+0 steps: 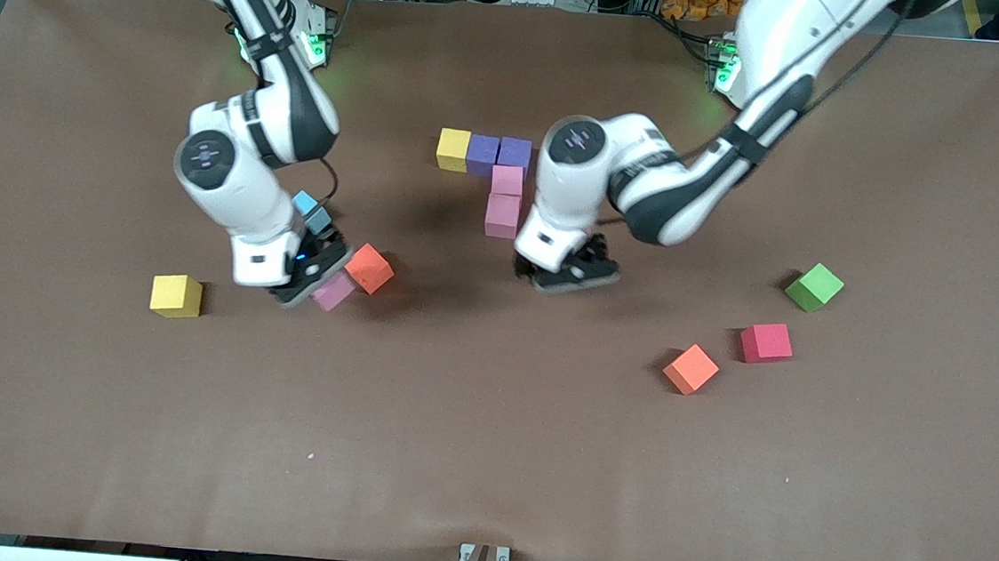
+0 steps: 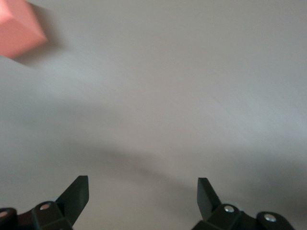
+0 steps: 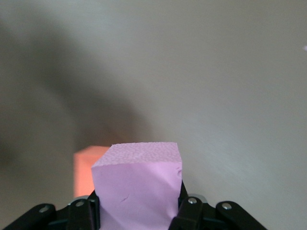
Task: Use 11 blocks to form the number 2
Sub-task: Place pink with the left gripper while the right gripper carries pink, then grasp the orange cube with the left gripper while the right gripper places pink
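My right gripper [image 1: 319, 277] [image 3: 136, 203] is shut on a pink block [image 1: 335, 291] [image 3: 136, 184], well above the table beside a tilted orange block [image 1: 369, 268] [image 3: 86, 165]. The started number 2 [image 1: 494, 178] is a row of a yellow and two purple blocks, with two pink blocks running toward the front camera from its left-arm end. My left gripper [image 1: 568, 274] [image 2: 143, 184] hangs open and empty over bare table next to the lower pink block [image 1: 502, 215]. Loose blocks: yellow [image 1: 176, 295], green [image 1: 814, 286], red [image 1: 766, 342], orange [image 1: 690, 368].
One light blue cube sits partly hidden by the right arm's wrist. A salmon-coloured cube corner [image 2: 19, 28] shows at the edge of the left wrist view. The brown table [image 1: 485, 458] stretches wide toward the front camera.
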